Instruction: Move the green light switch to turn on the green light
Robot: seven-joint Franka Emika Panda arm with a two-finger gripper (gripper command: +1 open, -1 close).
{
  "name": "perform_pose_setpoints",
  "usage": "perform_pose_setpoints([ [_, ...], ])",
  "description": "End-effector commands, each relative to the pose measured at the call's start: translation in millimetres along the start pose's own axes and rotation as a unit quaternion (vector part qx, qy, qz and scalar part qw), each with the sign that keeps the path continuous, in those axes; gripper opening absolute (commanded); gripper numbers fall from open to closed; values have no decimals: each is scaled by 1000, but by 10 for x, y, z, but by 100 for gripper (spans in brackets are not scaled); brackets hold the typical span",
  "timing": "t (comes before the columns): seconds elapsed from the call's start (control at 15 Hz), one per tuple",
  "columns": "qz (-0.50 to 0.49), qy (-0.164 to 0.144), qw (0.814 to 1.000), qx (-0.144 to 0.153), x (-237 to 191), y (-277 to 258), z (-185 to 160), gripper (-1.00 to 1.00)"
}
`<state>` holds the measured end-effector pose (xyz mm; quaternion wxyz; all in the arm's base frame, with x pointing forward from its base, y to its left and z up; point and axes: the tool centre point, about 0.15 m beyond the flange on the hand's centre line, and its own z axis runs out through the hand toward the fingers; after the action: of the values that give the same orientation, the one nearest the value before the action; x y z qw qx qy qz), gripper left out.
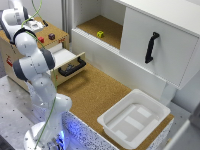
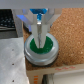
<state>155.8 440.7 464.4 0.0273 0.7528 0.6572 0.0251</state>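
Observation:
In the wrist view a round green disc (image 2: 42,49) sits in a silver ring on a wooden box top (image 2: 65,30). It does not look lit. My gripper (image 2: 40,35) stands right over the disc. Its two fingers are pressed together, with the tips over the disc's middle. I cannot tell whether a small lever sits between them. In the exterior view my gripper (image 1: 31,22) is at the far left over the wooden box (image 1: 55,31), and the arm hides the green disc.
A red button (image 1: 41,39) and a dark button (image 1: 51,36) sit on the box. Below them a drawer with a black handle (image 1: 71,67) stands open. A yellow block (image 1: 100,34) lies on the shelf. There is also a cabinet door handle (image 1: 151,47) and a white bin (image 1: 134,117).

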Motion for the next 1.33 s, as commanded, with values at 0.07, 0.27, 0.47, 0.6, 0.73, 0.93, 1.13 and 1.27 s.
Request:
perform_pose_setpoints([
  [0.07, -16, -14, 1000, 16, 190, 63, 340, -100],
  [0.27, -13, -18, 999, 27, 123, 0, 414, -100],
  [0.47, -10, -8, 1000, -28, 1, -102, -135, -100],
  [0.6, -2, 3, 998, -63, -68, -129, -497, 100],
  [0.73, 8, 4, 997, -74, -116, -113, -594, 100],
  [0.93, 18, -1, 997, -69, -178, -101, -555, 100],
  [1.13, 25, -6, 998, -64, -198, -113, -502, 100],
  [1.27, 27, -9, 998, -64, -198, -118, -489, 100],
])
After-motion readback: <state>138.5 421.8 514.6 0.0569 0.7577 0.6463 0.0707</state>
